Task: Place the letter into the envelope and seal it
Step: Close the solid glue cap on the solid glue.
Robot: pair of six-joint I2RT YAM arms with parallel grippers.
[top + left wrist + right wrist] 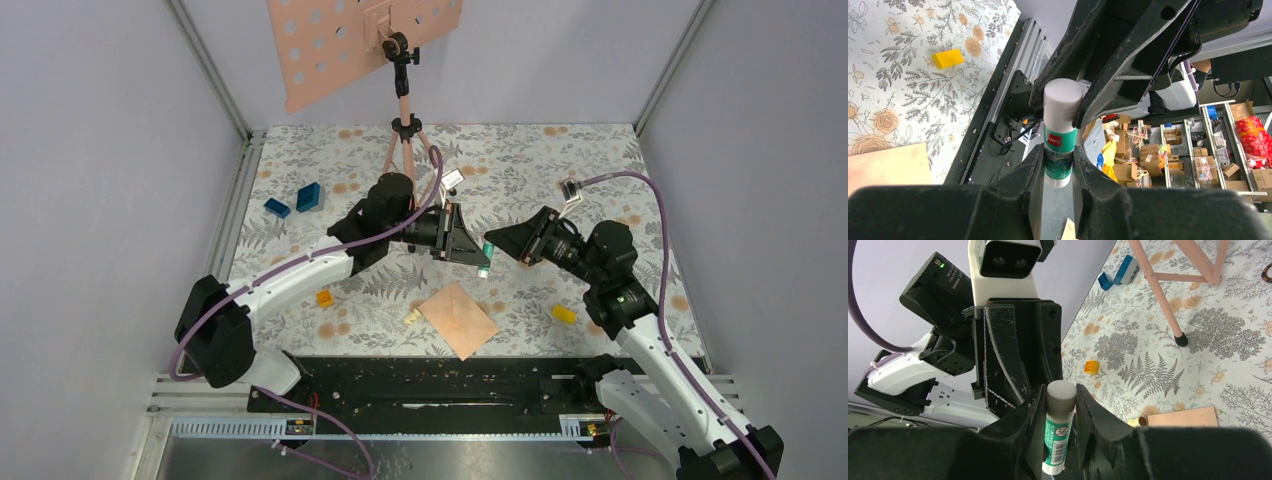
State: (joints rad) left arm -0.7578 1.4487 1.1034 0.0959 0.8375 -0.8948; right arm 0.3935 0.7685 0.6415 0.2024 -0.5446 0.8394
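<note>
Top external: envelope (458,318) lies flat on the counter (600,170) near the front edge, nothing touching it. Glue stick (486,262) is up in the air behind it. Left hand (1058,157) and right hand (1059,400) face each other, both clamped on the stick.

A robotics lab cell: plain partition walls (100,150), aluminium base rail (430,426), shelves of cardboard boxes (1173,150) beyond.
</note>
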